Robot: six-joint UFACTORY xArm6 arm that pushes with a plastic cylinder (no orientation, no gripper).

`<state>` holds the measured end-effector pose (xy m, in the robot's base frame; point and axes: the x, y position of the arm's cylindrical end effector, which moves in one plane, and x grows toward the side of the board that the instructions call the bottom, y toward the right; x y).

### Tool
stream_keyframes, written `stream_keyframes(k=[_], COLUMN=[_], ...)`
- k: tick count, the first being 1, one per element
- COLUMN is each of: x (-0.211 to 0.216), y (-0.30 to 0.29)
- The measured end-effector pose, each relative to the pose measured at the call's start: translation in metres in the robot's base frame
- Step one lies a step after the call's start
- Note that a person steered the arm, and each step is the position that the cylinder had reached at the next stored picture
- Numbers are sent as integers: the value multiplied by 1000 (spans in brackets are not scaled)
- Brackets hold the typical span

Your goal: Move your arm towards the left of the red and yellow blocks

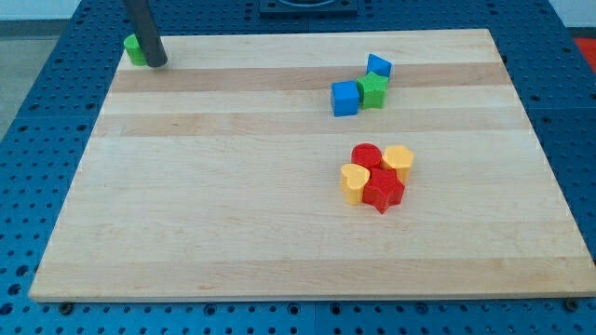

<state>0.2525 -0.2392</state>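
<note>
A cluster of red and yellow blocks lies right of the board's middle: a red cylinder, a yellow block, a yellow heart and a red star-like block, all touching. My dark rod comes down at the view's top left and my tip rests on the board's top-left corner, far to the left of and above the cluster. A green block sits just left of the tip, partly hidden by the rod.
A second group lies near the view's top right: a blue cube, a green star-like block and a blue block, touching one another. The wooden board lies on a blue perforated table.
</note>
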Motion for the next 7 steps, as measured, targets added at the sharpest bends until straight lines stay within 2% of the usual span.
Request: stream_keyframes(k=[1,3,6,7], x=[0,74,75,109], y=[0,3,3,14])
